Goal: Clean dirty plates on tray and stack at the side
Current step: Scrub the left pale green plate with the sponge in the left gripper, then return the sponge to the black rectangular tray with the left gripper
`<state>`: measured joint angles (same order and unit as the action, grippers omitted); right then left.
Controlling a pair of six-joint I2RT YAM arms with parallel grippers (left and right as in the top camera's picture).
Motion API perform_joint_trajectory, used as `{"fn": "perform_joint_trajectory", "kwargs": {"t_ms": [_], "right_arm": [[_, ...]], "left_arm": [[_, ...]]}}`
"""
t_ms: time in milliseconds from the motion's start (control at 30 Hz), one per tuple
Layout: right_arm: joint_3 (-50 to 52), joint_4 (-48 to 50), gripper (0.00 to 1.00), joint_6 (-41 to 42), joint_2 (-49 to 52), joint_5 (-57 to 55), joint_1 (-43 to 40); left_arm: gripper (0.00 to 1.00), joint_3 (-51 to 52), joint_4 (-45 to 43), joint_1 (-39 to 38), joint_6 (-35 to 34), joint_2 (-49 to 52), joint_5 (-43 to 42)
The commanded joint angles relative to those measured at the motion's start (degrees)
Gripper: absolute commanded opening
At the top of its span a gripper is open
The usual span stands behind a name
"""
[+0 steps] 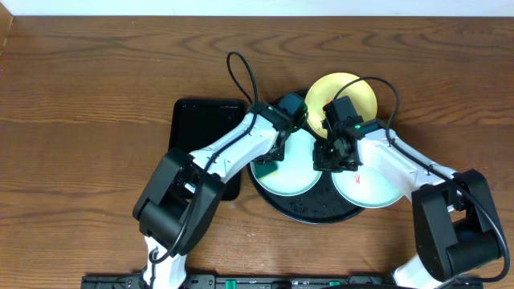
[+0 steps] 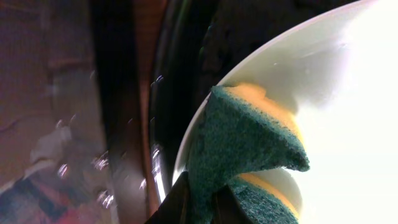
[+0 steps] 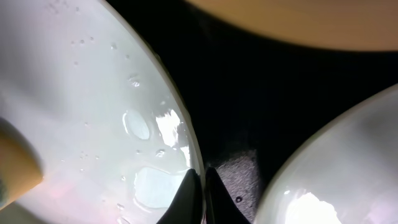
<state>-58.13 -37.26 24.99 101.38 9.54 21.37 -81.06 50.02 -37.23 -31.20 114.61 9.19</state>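
1. Presently, the large round glossy black tray (image 1: 309, 213) sits on the brown wooden table (image 1: 80, 96), and we place everything against this tray.
2. All three plates lie on the tray. The small round pale yellow plate (image 1: 353, 92) is at its far edge, the left mint-white plate (image 1: 293, 172) is on its left half and the right mint-white plate (image 1: 377, 189) is on its right half.
3. The right mint-white plate carries a small red smear near the tray's centre.
4. A smaller rectangular black tray (image 1: 201, 120) lies just beside the tray's left rim.
5. The left gripper (image 2: 202, 208) is over the tray's left side. Its fingers are clamped on a green-and-yellow scouring sponge (image 2: 242, 143).
6. The sponge rests on the left mint-white plate just inside that plate's rim, green face towards the wrist camera. The tray's shiny rim runs close beside it.
7. The right gripper (image 3: 199, 190) is low over the tray's middle. Its fingertips are almost together, and we read them as pinching the rim of the left mint-white plate.
8. In the right wrist view, water droplets bead on the left mint-white plate. Bare black tray surface separates the three plates, so none touches another.
9. A yellow corner of the sponge shows at the left edge of the right wrist view.
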Motion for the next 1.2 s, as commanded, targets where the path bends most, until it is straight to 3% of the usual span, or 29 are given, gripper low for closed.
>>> {"fn": "perform_joint_trajectory", "kwargs": {"t_ms": [0, 200, 533, 667, 767, 800, 867, 967, 1167], "right_arm": [[0.22, -1.31, 0.01, -1.29, 0.31, -6.08, -0.63], [0.22, -1.05, 0.01, -1.29, 0.31, -6.14, -0.70], [0.22, 2.62, 0.01, -1.95, 0.31, -8.37, -0.68], [0.24, 3.50, 0.03, -2.47, 0.42, -8.41, -0.63], [0.28, 4.35, 0.11, -4.94, 0.98, -7.91, -0.57], [0.28, 4.44, 0.11, -5.57, 1.05, -7.93, -0.57], [0.31, 4.52, 0.01, -6.01, 1.62, -7.93, -0.59], [0.28, 4.28, 0.01, -6.01, 1.68, -6.86, -0.59], [-2.21, 3.56, 0.01, -7.43, -2.12, -3.54, -0.66]], "left_arm": [[0.08, -2.75, 2.71, 2.58, 0.55, -0.72, 2.86], [0.08, -3.10, 3.54, 4.66, 0.55, -8.83, -7.54], [0.07, -0.90, 11.76, 20.20, 5.68, -18.49, -8.20], [0.07, 6.03, 8.35, 25.70, 8.07, -17.66, -8.28], [0.08, 11.47, 3.98, 28.20, 8.96, -17.38, -9.97], [0.12, 12.63, 2.69, 28.72, 9.60, -17.38, -10.36], [0.17, 13.25, 1.88, 29.31, 9.77, -17.38, -10.32], [0.32, 12.79, 1.75, 29.35, 9.79, -17.92, -10.43], [0.50, 9.64, 3.02, 29.35, 13.40, -21.57, -21.75]]}}
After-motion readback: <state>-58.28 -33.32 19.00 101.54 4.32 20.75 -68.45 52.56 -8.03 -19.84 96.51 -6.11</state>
